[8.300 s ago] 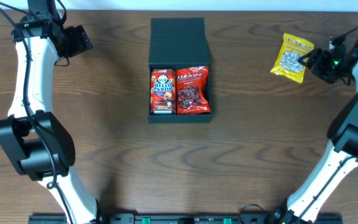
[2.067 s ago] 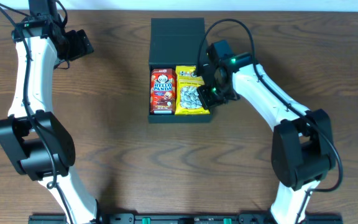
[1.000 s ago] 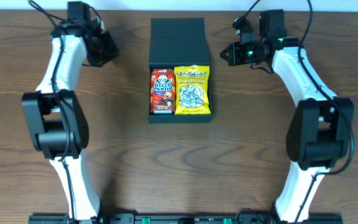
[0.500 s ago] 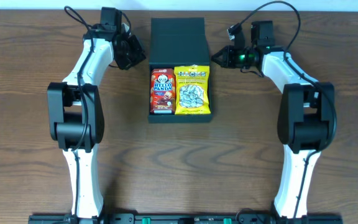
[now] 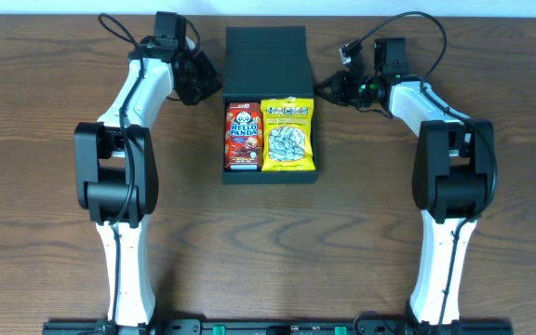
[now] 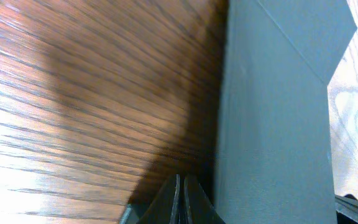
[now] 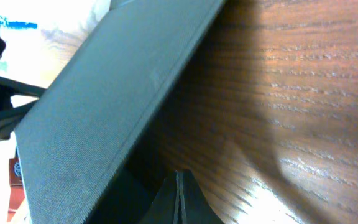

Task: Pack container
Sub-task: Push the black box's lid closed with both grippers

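Note:
The dark teal-grey container [image 5: 264, 56] sits at the table's middle back, its flap lid lying open behind it. Inside lie a red Hello Panda box [image 5: 242, 136] and a yellow snack packet [image 5: 288, 136], side by side. My left gripper [image 5: 214, 87] is shut and empty, low at the lid's left edge. My right gripper [image 5: 322, 90] is shut and empty at the lid's right edge. In the left wrist view the closed left gripper [image 6: 184, 186] points along the lid [image 6: 272, 124]. In the right wrist view the right gripper [image 7: 179, 180] sits beside the lid [image 7: 104, 106].
Dark wood table [image 5: 389, 233] surrounds the container. Both arms reach in from the front edge, their bases at the front left [image 5: 119, 279] and front right [image 5: 440, 270]. Cables loop above each wrist at the back.
Over the last second both arms swung inward to the two sides of the open lid. Both grippers stayed shut. The snacks have not moved.

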Tool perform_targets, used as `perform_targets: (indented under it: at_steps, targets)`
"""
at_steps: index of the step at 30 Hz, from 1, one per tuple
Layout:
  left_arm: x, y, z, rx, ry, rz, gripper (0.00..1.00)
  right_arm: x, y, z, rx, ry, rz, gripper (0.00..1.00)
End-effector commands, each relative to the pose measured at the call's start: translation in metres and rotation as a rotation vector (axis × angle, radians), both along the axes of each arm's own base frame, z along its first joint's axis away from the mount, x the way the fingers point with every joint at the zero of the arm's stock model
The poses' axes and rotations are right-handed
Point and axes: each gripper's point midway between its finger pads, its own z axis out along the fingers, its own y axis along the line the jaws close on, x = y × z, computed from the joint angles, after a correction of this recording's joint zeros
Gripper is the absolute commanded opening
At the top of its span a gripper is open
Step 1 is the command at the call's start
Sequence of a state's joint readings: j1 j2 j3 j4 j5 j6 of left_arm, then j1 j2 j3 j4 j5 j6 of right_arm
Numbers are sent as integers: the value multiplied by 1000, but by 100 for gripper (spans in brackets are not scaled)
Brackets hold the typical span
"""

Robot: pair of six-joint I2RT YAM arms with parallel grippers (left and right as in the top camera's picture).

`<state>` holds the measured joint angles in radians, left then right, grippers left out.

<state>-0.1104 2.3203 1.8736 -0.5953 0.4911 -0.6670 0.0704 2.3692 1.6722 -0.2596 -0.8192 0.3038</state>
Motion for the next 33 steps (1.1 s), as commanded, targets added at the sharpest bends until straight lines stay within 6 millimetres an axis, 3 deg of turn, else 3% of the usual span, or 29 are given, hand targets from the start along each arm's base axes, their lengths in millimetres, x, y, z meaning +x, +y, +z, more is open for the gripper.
perform_targets:
  at_steps: [1,8,24,33]
  targets:
    - [-4,-16,-8,-8,25,-6,6,-4,12,3,37,6,27,1]
    - [-12,-33,-8,-30,40,-44,6,-19,33,15,133,24,115,1]
    - [-39,-37,-12,-45,115,-137,6,-59,33,-2,115,191,173,1]
    - [-56,-34,-16,-29,177,-165,6,-64,31,-5,104,204,182,1]
